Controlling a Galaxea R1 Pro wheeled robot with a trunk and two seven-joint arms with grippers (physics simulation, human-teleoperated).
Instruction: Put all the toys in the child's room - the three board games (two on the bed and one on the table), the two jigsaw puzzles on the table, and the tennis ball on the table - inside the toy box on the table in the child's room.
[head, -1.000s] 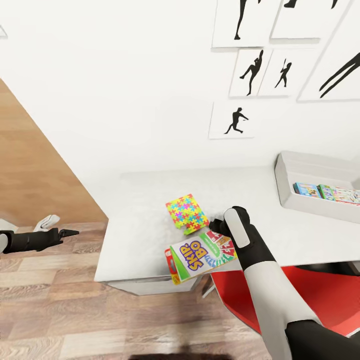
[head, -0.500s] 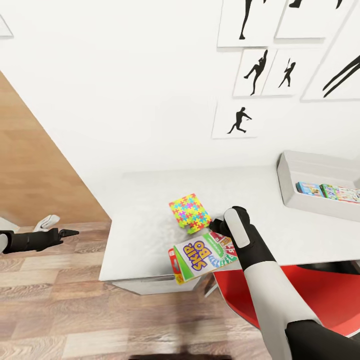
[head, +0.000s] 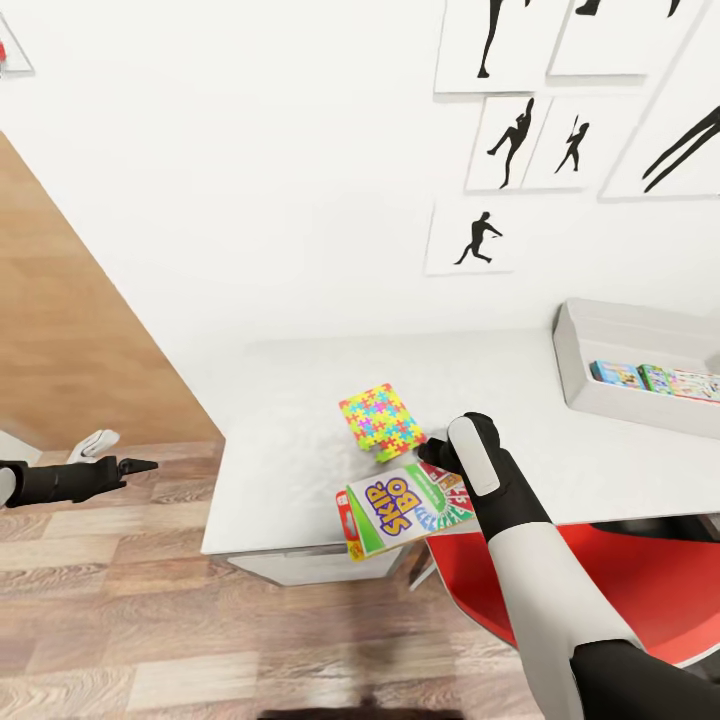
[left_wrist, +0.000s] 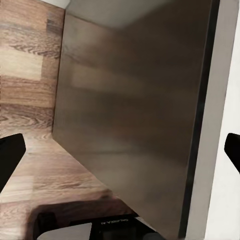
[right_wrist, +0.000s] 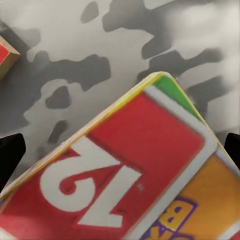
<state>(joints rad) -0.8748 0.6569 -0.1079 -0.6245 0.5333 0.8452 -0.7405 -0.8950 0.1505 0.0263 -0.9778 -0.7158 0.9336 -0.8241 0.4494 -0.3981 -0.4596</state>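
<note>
Little has moved since a second ago, mostly the camera; right gripper (head: 437, 452) hovers with fingers apart over SKIP BO box (head: 402, 506) at table (head: 280, 450) front edge; grasp is not yet made; left gripper (head: 135, 465) stands apart too.

Probably child's room: jigsaw puzzle (head: 381, 421), wall silhouettes (head: 477, 240)

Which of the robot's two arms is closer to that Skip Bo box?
The right. Its tool is at the Skip Bo box on the table; the left tool hangs far off over the floor.
</note>
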